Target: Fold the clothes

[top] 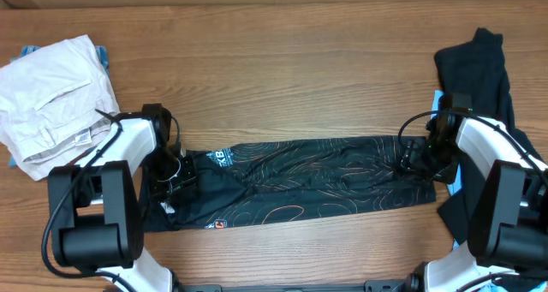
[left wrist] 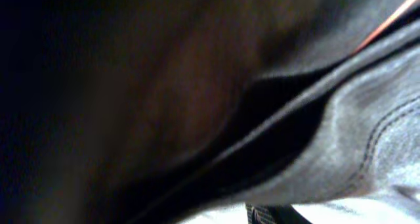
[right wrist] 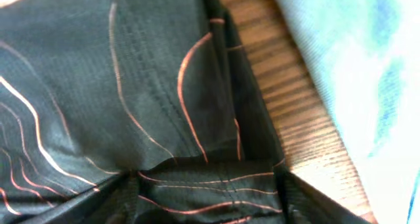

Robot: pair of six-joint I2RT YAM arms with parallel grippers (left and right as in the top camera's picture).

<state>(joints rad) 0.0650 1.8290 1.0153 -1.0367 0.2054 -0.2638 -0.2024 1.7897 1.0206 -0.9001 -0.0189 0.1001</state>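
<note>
Overhead, your jersey [top: 300, 176] lies as a long band across the table [top: 300, 69], left gripper [top: 175, 170] on its left end, right gripper [top: 417, 155] on its right end, left wrist, only blurred dark cloth (grip unreadable), right wrist, fingers [right wrist: 308, 201] spread over the black, orange-lined hem.

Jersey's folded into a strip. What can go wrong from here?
1. The right end of the jersey lies beside the light blue cloth; the right tool may snag it.
2. Cloth fills the left wrist view, so the left tool may catch bunched layers and fold unevenly.
</note>
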